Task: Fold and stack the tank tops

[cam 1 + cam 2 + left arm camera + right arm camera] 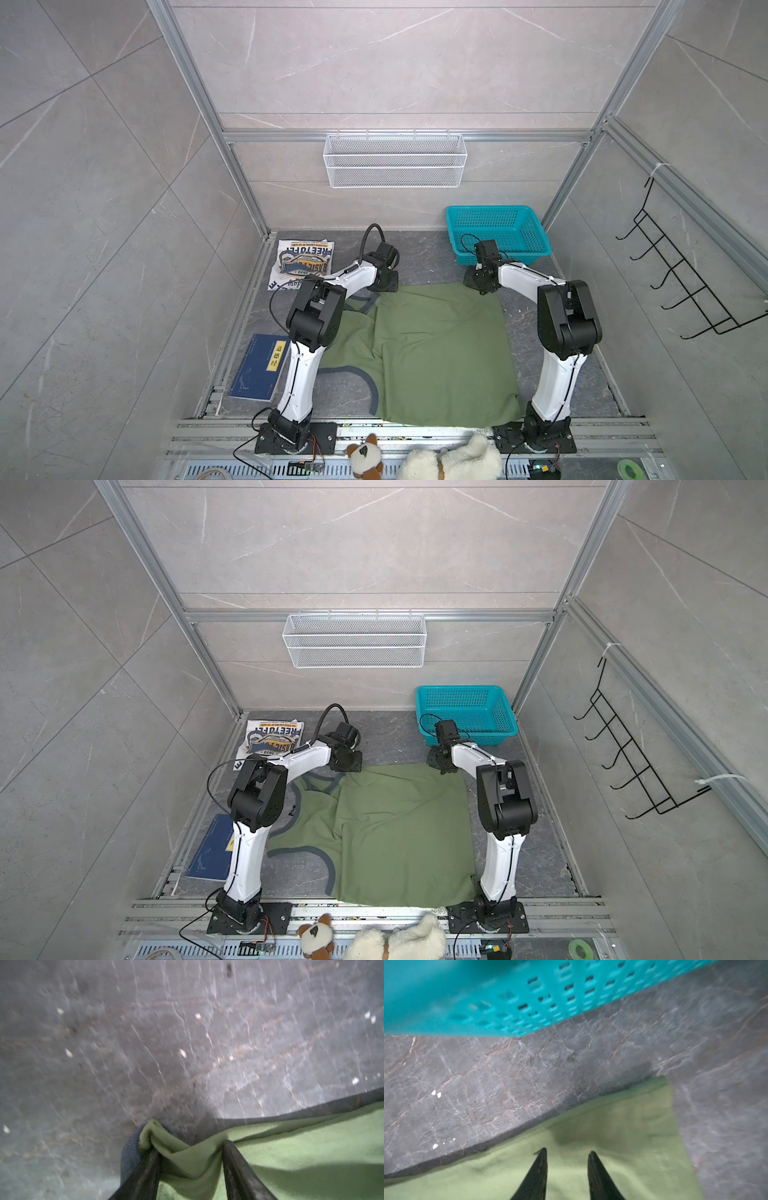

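The olive green tank top [440,353] lies spread out, print side down, in the middle of the dark table in both top views. My left gripper [191,1146] is down at the garment's far left corner, by a navy-trimmed strap. Its jaws stand apart, with a bunched fold of green cloth [182,1159] sagging between them. My right gripper [568,1150] hovers open over the far right corner of the same cloth [623,1122], with nothing pinched. The white tank top [301,262] lies folded, print up, at the back left.
A teal basket [498,232] stands at the back right, just beyond my right gripper. A blue book [259,368] lies at the left edge. Plush toys [453,461] sit on the front rail. A white wire basket [395,160] hangs on the back wall.
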